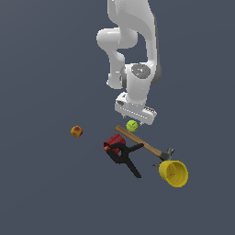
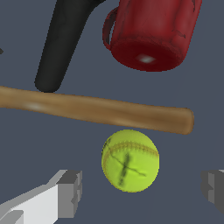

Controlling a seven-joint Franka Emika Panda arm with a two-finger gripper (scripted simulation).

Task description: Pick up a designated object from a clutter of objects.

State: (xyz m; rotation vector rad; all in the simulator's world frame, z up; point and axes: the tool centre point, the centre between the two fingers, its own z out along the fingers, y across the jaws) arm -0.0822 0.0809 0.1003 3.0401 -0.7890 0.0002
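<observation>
**Above the clutter, jaws wide around the ball**

Over the dark floor, the white Panda arm point(image 1: 131, 41) reaches down, largest thing in the exterior view, with its gripper point(image 1: 136, 117) hanging just above the pile. The wrist view shows the two fingers point(image 2: 70, 192) spread wide, one on each side of the yellow-green ball, touching nothing and holding nothing.

Next in size, the wooden-handled hammer point(image 1: 142, 142) lies slantwise, its handle end just beside the ball. The yellow cup point(image 1: 174, 173) rests on its side near the hammer's head. The black clamp point(image 1: 125, 156) sprawls against the dark red block point(image 1: 114, 140), which the wrist view shows to be a hollow, mug-like piece with a handle.

Smallest are the two balls. The yellow-green ball point(image 2: 130, 160), the designated object, sits on the floor close to the hammer handle, directly under the gripper. The red-orange fruit point(image 1: 76, 131) lies well apart, toward the exterior view's left.

The risk from here looks to be the handle. If the fingers descend off-centre, one may strike the wood or nudge the ball so that it rolls away. Closing too high on the round surface could squeeze the ball out downward.
</observation>
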